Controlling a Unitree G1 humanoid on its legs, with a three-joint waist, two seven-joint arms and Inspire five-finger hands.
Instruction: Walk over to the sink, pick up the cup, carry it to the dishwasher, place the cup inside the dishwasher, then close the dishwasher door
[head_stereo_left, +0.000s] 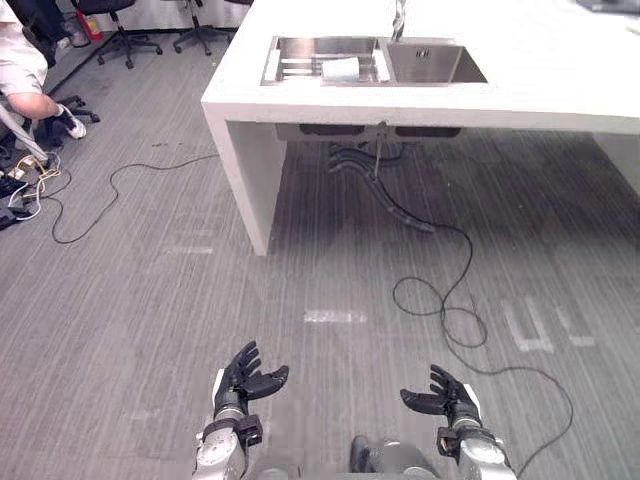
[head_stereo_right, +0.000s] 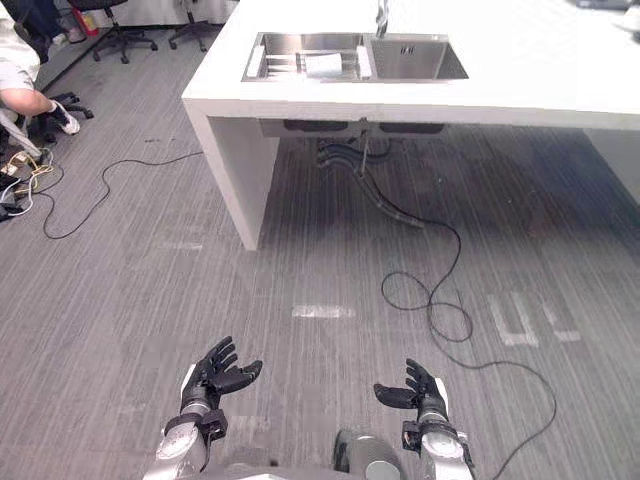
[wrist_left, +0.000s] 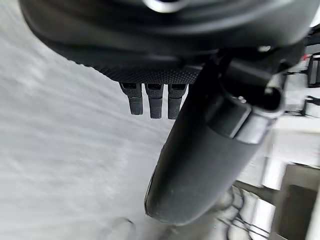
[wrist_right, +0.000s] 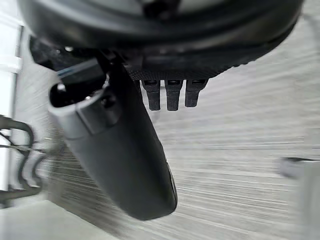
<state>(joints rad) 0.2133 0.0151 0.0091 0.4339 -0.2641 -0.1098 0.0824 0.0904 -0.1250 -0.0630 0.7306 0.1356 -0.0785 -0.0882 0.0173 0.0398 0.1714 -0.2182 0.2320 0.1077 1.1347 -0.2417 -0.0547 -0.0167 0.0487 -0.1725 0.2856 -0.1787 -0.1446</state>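
A pale cup (head_stereo_left: 340, 68) lies on its side in the left basin of the steel sink (head_stereo_left: 432, 62), set into a white counter (head_stereo_left: 360, 100) far ahead of me. The same cup (head_stereo_right: 323, 64) rests on the basin's rack. Low in the eye views, my left hand (head_stereo_left: 245, 376) and right hand (head_stereo_left: 443, 396) hang over the grey floor, both open with relaxed fingers and holding nothing. Each wrist view has its own thumb (wrist_left: 200, 165) (wrist_right: 125, 160) and fingertips (wrist_left: 155, 102) (wrist_right: 172, 95) over bare floor.
A black cable (head_stereo_left: 445, 300) loops on the floor between me and the counter. Another thin cable (head_stereo_left: 110, 195) runs off to the left toward a seated person (head_stereo_left: 25, 70). Office chairs (head_stereo_left: 115, 30) stand at the far left. Pipes (head_stereo_left: 375, 165) hang under the sink.
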